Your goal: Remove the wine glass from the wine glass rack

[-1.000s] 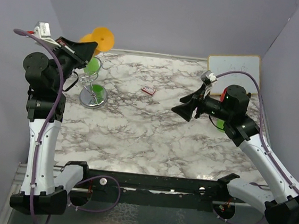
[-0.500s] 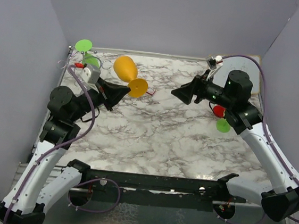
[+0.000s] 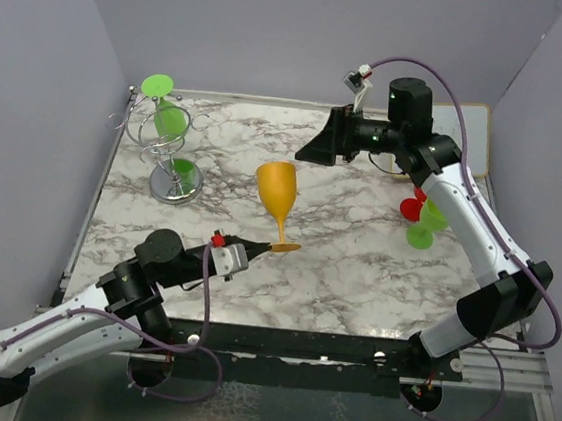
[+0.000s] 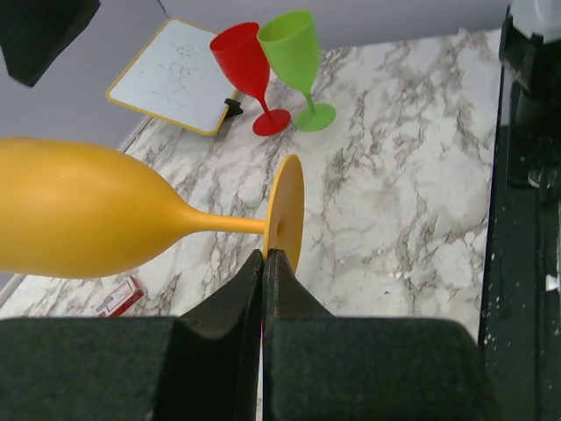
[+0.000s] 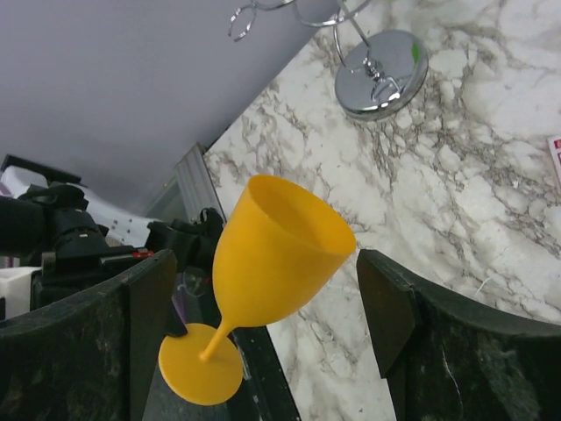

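Well away from the wine glass rack [image 3: 175,189], toward the table's middle, the top view is showing the orange wine glass [image 3: 278,192] held sideways in the air, the left gripper [image 3: 260,247] pinching its foot. The right gripper [image 3: 313,146] is hovering beyond it, farther from the rack, spread wide and holding nothing. A green glass [image 3: 171,119] is hanging on the rack.

The left wrist view is showing the jaws clamping the foot's rim. It is also catching a red glass [image 4: 250,66], a second green glass [image 4: 296,57], a white board [image 4: 171,83] with scribbles too faint to read, and a red-and-white packet [image 4: 118,298], print illegible.

The right wrist view is looking into the open bowl between wide-set fingers [image 5: 96,351], neither touching it, the rack's base lying beyond.
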You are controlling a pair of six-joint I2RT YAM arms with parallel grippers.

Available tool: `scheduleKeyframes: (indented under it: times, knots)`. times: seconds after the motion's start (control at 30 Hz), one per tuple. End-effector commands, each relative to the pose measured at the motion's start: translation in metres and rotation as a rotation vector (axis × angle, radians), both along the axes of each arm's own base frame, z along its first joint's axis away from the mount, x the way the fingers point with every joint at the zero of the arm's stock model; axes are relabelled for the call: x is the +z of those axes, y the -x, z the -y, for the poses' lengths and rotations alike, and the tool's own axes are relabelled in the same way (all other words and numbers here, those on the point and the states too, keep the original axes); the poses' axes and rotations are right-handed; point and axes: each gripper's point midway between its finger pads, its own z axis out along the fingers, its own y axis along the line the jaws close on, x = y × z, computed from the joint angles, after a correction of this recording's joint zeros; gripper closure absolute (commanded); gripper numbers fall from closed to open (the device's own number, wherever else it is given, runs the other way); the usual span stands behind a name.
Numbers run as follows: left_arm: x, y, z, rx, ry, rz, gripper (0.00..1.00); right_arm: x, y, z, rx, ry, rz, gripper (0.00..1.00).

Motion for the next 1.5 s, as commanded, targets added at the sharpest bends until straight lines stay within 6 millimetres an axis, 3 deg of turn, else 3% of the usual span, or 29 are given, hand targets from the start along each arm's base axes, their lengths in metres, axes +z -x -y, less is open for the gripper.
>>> scheduleKeyframes:
  times: [0.0,0.27,0.73,0.9,1.17,1.3,1.33,1.37,1.43,1.47]
  knots:
    - [-0.005,0.000,0.002,0.040,-0.106,0.197,1.00,-0.021,0.011,-0.003,0.096,0.067,-0.062,0.14]
    - [-0.052,0.021,0.017,-0.017,-0.282,0.248,1.00,-0.075,0.009,-0.005,0.194,0.190,-0.140,0.18]
    - [-0.088,0.030,0.033,-0.073,-0.411,0.232,1.00,-0.103,0.045,-0.014,0.288,0.238,-0.198,0.25]
    - [-0.095,0.032,0.035,-0.083,-0.433,0.230,1.00,-0.118,0.056,-0.017,0.333,0.250,-0.234,0.41]
    - [-0.101,0.029,0.033,-0.062,-0.453,0.230,1.00,-0.116,0.079,-0.016,0.407,0.186,-0.259,0.64]
    - [-0.091,0.025,0.033,-0.023,-0.399,0.218,0.99,-0.115,0.080,-0.011,0.365,0.203,-0.236,0.85]
    - [-0.086,0.024,0.033,-0.010,-0.374,0.215,0.89,-0.114,0.077,-0.009,0.334,0.218,-0.219,0.93]
    - [-0.081,0.023,0.031,0.004,-0.350,0.213,0.73,-0.113,0.072,-0.007,0.294,0.238,-0.200,0.98]
    - [-0.068,0.021,0.025,0.036,-0.284,0.212,0.42,-0.114,0.057,0.003,0.166,0.303,-0.153,0.99]
    - [-0.062,0.021,0.023,0.046,-0.257,0.211,0.32,-0.118,0.046,0.011,0.080,0.353,-0.137,0.99]
